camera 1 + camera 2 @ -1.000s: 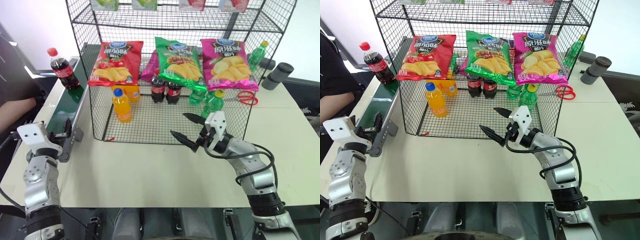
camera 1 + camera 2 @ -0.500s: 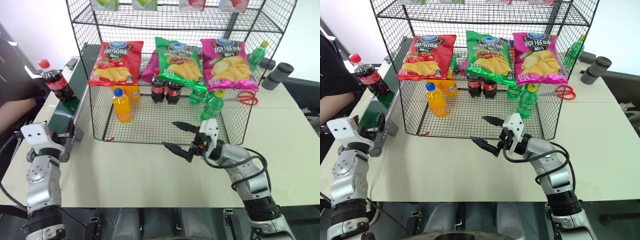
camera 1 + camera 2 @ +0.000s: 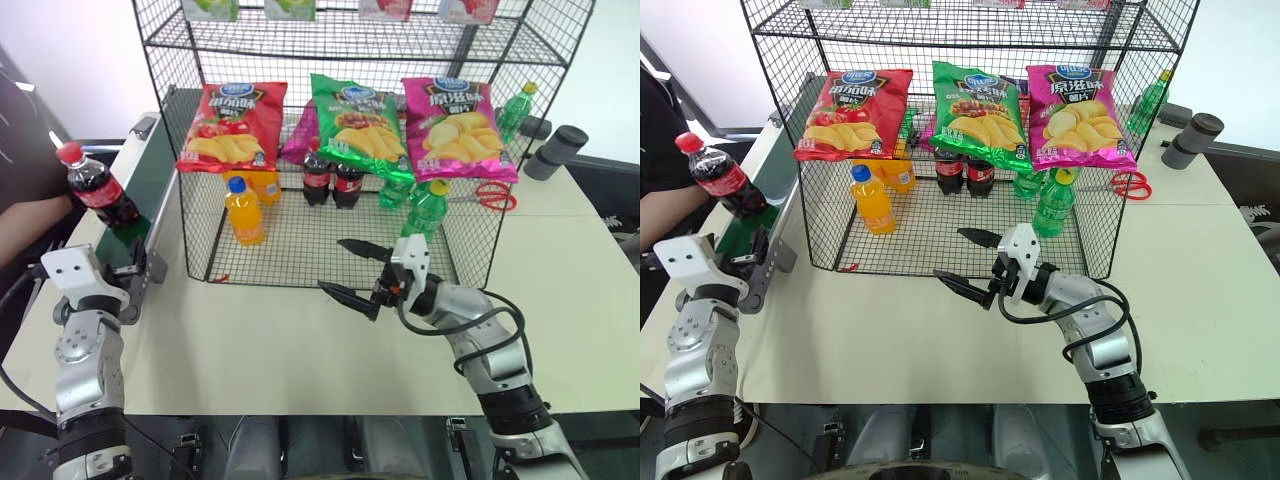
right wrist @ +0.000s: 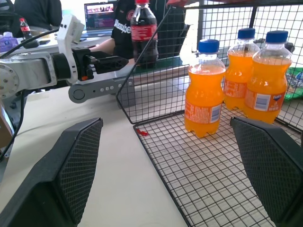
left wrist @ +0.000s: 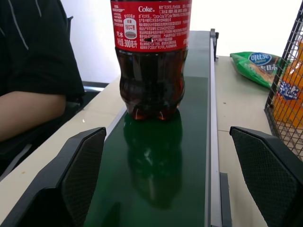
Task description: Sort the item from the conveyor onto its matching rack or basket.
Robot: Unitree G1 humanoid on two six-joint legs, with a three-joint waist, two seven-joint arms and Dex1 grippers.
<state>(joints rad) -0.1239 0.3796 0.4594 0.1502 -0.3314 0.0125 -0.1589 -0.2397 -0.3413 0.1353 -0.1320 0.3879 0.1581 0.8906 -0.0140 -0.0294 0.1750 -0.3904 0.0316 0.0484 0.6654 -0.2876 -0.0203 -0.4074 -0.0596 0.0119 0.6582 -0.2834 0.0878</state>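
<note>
The cola bottle [image 3: 95,188] with its red cap and label stands upright on the dark green conveyor [image 3: 155,170], near its front end. My left gripper [image 3: 125,272] sits at that end, open, its fingers either side of the belt and the bottle [image 5: 151,56] a short way ahead of them. My right gripper [image 3: 332,266] hovers open over the table in front of the black wire rack [image 3: 320,245], pointing left and holding nothing. The wrist view of that arm looks along the rack's bottom tier toward the bottle [image 4: 143,30].
Three chip bags [image 3: 350,115] hang on the rack front. Orange-drink bottles [image 3: 244,212], two cola bottles [image 3: 330,180] and green bottles [image 3: 425,205] stand on the bottom tier. Red scissors [image 3: 490,195] and a grey cup [image 3: 555,150] lie right. A person's arm [image 3: 30,225] rests left of the conveyor.
The cola bottle has travelled along the belt toward my left gripper. My right gripper has shifted left along the rack front. The left gripper stayed put.
</note>
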